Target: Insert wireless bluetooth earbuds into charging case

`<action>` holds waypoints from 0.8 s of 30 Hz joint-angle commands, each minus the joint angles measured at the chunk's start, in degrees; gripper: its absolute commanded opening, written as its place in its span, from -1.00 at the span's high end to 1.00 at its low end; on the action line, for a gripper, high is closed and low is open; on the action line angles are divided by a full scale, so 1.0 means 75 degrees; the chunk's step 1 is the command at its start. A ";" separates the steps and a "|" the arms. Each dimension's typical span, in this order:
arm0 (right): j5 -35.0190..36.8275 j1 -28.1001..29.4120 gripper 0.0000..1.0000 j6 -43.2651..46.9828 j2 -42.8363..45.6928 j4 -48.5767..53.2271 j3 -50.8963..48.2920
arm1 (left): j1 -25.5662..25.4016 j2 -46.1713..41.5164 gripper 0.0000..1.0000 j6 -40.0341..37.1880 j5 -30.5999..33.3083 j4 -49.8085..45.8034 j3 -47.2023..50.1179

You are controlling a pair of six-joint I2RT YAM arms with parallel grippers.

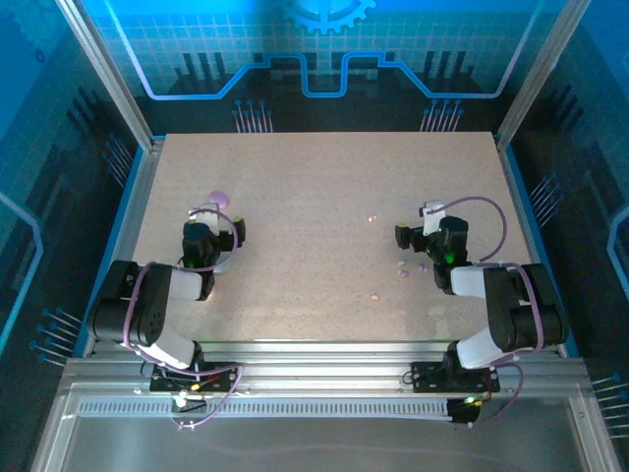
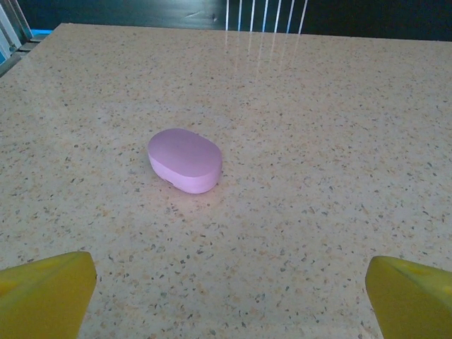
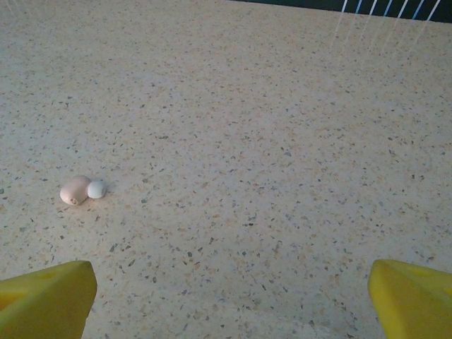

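Left fingers (image 2: 44,291): we see them spread wide and empty; the closed case (image 2: 185,160) lies ahead on the bench (image 2: 332,141).
Right fingers (image 3: 46,295): spread, empty; an earbud (image 3: 76,191) lies ahead-left.
Risk: we judge the tiny earbud could squirt from a pinch.

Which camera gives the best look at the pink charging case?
The left wrist view: the pink charging case lies closed, large and sharp, with its oval outline plain. The top external view gives the case as a tiny pinkish blot, too small for detail. The right wrist view faces a pinkish earbud.
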State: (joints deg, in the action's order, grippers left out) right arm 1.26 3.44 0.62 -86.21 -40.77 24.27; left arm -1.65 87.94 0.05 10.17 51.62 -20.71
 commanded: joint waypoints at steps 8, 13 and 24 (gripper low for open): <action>0.0161 -0.0008 -1.00 -0.1081 0.1704 0.4526 0.1925 | 0.0059 -0.2116 -0.98 0.0850 0.1020 -0.3323 -0.1340; -0.0485 -0.0118 -1.00 -0.2885 0.2372 0.7717 0.3368 | 0.0068 -0.1915 -0.98 0.2478 0.1500 -0.7154 -0.3204; -0.1644 -0.0053 -1.00 -0.3624 0.3973 0.8245 0.3100 | 0.0139 -0.0427 -0.74 0.4102 0.0959 -0.9648 -0.4611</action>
State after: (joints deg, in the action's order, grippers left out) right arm -8.14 2.96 -24.05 -57.58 17.06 48.05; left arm -1.19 82.63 25.04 18.46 -12.73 -52.77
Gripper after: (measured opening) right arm 0.999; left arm 0.899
